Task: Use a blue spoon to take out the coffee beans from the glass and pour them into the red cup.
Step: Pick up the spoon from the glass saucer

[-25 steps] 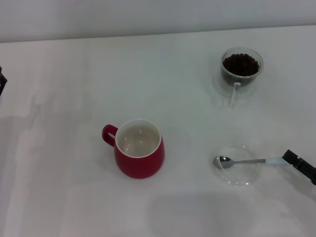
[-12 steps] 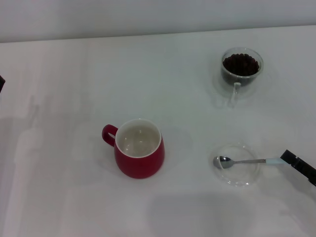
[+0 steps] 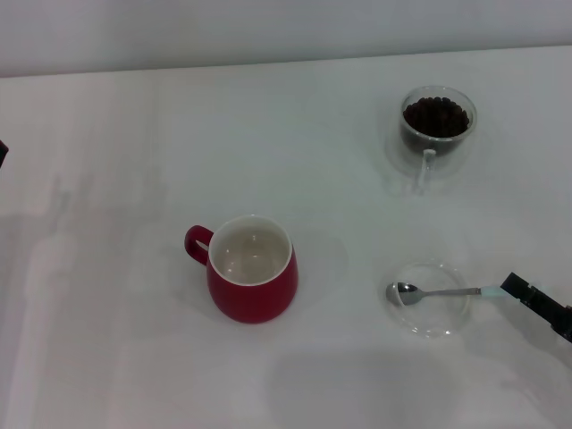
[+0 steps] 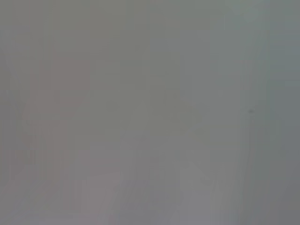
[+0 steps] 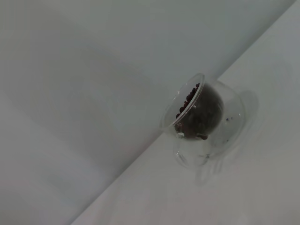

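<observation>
The red cup (image 3: 253,279) stands upright at mid-table, its white inside empty and its handle to the left. The glass (image 3: 436,125) holds coffee beans (image 3: 435,115) at the far right; it also shows in the right wrist view (image 5: 206,124) with the beans (image 5: 187,101) inside. The blue spoon (image 3: 440,292) lies across a flat clear saucer (image 3: 436,323), bowl to the left, pale handle to the right. My right gripper (image 3: 515,288) is at the tip of the spoon's handle, low over the table. Only a dark sliver of my left gripper (image 3: 2,152) shows at the left edge.
The white table (image 3: 134,134) ends at a pale wall behind the glass. The left wrist view shows only a blank grey surface.
My right gripper has crept left along the spoon's handle, covering more of its end. The spoon has not moved. The left arm has drawn back towards the left edge.
</observation>
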### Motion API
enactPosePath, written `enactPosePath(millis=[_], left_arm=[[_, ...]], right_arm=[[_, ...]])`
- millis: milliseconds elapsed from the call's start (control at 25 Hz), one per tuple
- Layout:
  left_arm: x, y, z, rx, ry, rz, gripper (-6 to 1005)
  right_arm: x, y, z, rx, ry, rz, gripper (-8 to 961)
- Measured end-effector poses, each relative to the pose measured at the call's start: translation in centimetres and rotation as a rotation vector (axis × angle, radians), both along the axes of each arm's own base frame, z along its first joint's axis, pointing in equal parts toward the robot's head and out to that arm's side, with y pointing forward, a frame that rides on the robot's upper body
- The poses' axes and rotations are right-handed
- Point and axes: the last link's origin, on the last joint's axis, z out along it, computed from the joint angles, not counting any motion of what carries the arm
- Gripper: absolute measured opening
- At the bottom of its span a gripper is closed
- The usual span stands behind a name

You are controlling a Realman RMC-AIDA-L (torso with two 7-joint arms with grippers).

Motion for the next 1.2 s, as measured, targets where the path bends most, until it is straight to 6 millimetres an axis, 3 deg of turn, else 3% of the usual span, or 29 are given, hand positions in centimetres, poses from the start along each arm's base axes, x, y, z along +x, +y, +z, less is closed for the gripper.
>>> enactPosePath(millis=[1200], left_arm=[[0.01,0.03,0.03,0.004,-0.005,0.003,888]], right_arm=[[0.07,0.13,-0.12,-0.007,0.001,-0.008,453]])
